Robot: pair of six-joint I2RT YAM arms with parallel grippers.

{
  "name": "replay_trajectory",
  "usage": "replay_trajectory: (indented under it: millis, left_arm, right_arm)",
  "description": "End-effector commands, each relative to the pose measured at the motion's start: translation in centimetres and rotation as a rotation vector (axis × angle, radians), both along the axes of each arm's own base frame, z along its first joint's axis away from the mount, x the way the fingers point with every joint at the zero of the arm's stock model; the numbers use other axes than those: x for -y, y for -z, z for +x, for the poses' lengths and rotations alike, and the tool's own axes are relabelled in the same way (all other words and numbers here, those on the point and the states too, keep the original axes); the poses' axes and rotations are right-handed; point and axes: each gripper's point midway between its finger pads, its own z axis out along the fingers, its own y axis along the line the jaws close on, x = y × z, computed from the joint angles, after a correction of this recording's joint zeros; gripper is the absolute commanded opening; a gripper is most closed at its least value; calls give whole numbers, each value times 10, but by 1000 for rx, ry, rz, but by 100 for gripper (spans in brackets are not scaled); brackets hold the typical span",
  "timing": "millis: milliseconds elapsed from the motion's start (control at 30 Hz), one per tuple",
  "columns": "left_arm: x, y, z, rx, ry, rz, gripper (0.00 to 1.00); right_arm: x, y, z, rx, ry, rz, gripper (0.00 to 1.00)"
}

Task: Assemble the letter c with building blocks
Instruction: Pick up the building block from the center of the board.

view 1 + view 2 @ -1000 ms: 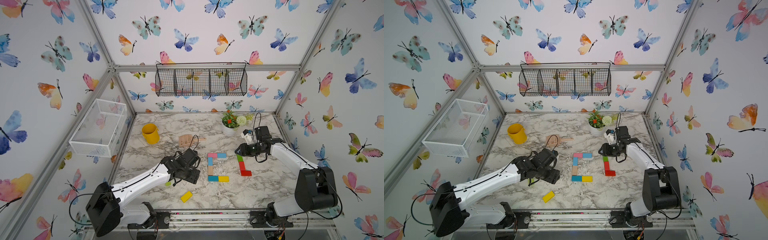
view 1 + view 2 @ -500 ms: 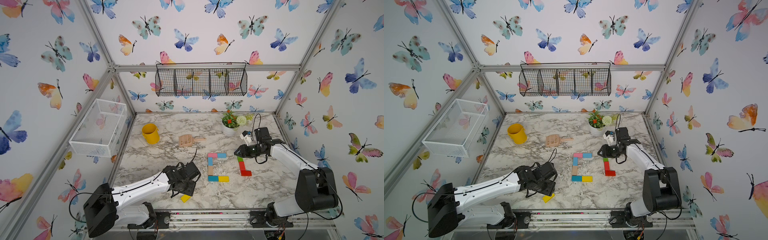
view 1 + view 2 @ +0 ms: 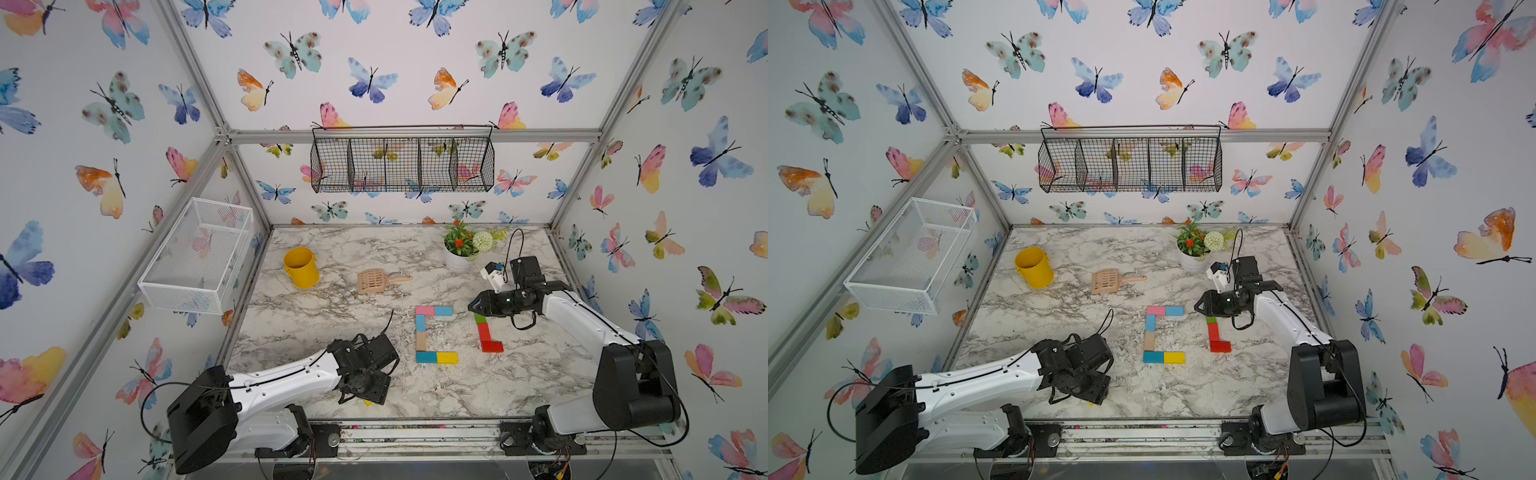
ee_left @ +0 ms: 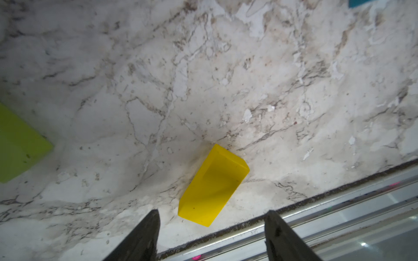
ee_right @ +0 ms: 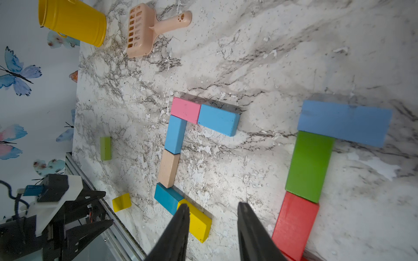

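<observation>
Tagging left claw (image 4: 213,212) as released: jaws wide apart, nothing pinched, pointed down at near edge of table (image 3: 332,307), left of centre. Seeing loose yellow blk (image 4: 213,185) flat on table, skewed, just beside tips, not gripped. Noting lime blk (image 5: 105,148) also loose, left of C, apart from yellow one.

Marking right claw (image 5: 213,204) as released too: jaws parted w/ nothing btwn, hovering over far end of right-hand grp.

Counting 6 blks in C shape mid-table, touching end to end:
- far side: pink blk (image 3: 424,310) + light blue blk (image 3: 443,311)
- left side: 2nd light blue blk (image 3: 420,323) + tan blk (image 3: 421,341)
- near side: teal blk (image 3: 426,357) + yellow C blk (image 3: 447,358)

Logging 2nd grp right of C: blue blk (image 5: 343,123) at far end, then green blk (image 5: 308,167), red blk (image 5: 295,223) nearer.

Adding yellow cup (image 3: 301,268) and scoop (image 3: 376,281) at far left.
</observation>
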Motion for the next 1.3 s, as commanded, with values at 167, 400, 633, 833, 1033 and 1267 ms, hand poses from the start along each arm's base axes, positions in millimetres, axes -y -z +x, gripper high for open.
replay_trajectory:
  millis: [167, 400, 633, 833, 1033, 1267]
  left_arm:
    - [6, 16, -2, -30, 27, 14, 72]
    - [8, 24, -7, -48, 22, -8, 66]
    - [7, 28, -10, -63, 28, -9, 56]
    - [9, 29, -9, -64, 31, -12, 45]
    - [10, 30, -9, -66, 31, -12, 38]
    - [7, 35, -9, -69, 11, 2, 44]
  right_arm:
    - [-4, -5, -4, 1, -7, 38, 39]
    - [-6, -4, -3, -9, -9, 50, 38]
    - [-7, -7, -2, -6, -6, 61, 38]
    - [-7, -6, -4, -10, -7, 60, 38]
    - [-8, -6, -5, -11, -10, 65, 38]
    - [-9, -8, -5, -8, -15, 70, 38]
